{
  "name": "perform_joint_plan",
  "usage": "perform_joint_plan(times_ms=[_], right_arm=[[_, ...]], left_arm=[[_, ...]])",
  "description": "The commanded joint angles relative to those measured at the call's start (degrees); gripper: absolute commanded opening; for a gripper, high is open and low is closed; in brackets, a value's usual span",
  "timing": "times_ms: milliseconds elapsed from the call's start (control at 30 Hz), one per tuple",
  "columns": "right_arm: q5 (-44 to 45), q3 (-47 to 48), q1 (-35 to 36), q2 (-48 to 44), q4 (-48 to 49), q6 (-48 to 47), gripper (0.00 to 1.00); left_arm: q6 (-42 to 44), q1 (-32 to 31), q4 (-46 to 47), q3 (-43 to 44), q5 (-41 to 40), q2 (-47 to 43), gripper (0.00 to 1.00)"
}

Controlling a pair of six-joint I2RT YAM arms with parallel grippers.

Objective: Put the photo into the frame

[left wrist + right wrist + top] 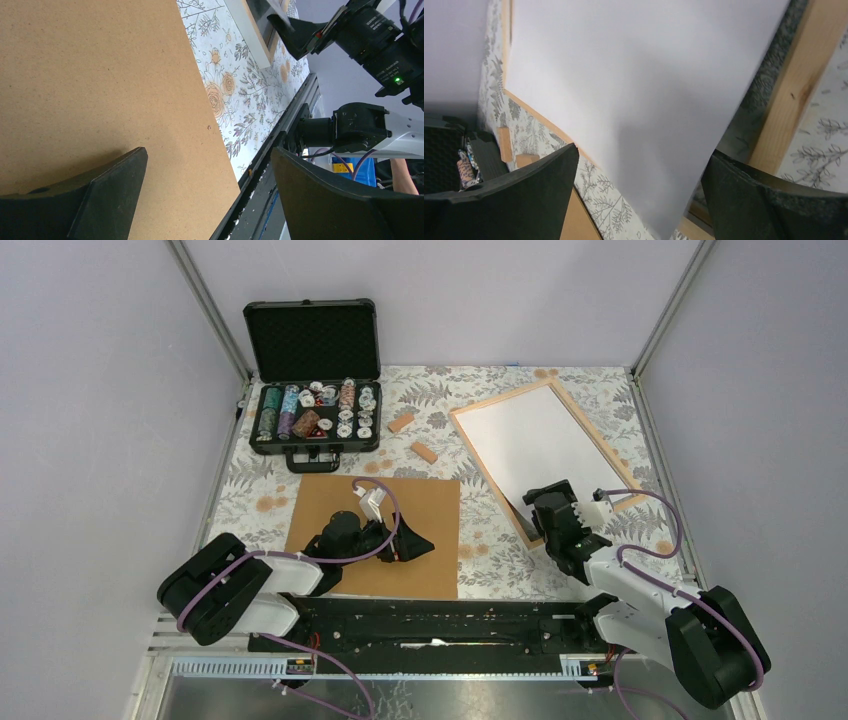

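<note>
Photo [535, 440] lies white back up inside frame [798, 85], far right corner of table [480, 530]. Right gripper [639, 165], jaws apart, over its near corner, probably to seat it. Left gripper [207, 160], jaws apart, hovers above backing board [90, 75].

photo [530, 440] picture side hidden, frame [600, 441] near edge partly behind right arm [632, 586]

From the left end of the black base rail [430, 625] rises the left arm [240, 585], and from the right end the right arm [650, 605]. Both are built of bulky black joint housings and white shells, each trailed by a looping purple cable [385, 505]. The left gripper [209, 152] has matte black wedge-shaped fingers [105, 192], and a small green light [397, 79] glows on the right arm's black wrist block above the rail.
</note>
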Motion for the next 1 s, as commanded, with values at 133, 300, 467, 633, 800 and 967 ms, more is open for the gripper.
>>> perform_joint_plan(times_ms=[133, 300, 467, 633, 800, 967], right_arm=[[8.97, 1.41, -1.37, -0.27, 7.73, -10.13, 0.99], [6.91, 1.37, -2.83, 0.16, 6.15, -3.60, 0.89], [6.38, 2.99, -2.86, -0.48, -0.81, 5.52, 0.72], [5.85, 4.11, -2.96, -1.67, -4.61, 7.39, 0.60], [5.50, 3.88, -2.94, -2.12, -7.60, 10.34, 0.39], [8.14, 4.21, -2.93, -3.63, -8.42, 9.61, 0.12]], left_arm=[[0.47, -0.03, 3.43, 1.31, 1.34, 0.61, 0.99], [0.47, -0.09, 3.47, 1.48, 1.54, 0.85, 0.99], [0.47, -0.01, 3.50, 1.57, 1.58, 1.00, 0.99], [0.47, 0.03, 3.52, 1.49, 1.52, 0.88, 0.99], [0.47, 0.01, 3.51, 1.48, 1.56, 0.81, 0.99], [0.47, -0.04, 3.48, 1.40, 1.50, 0.70, 0.99]])
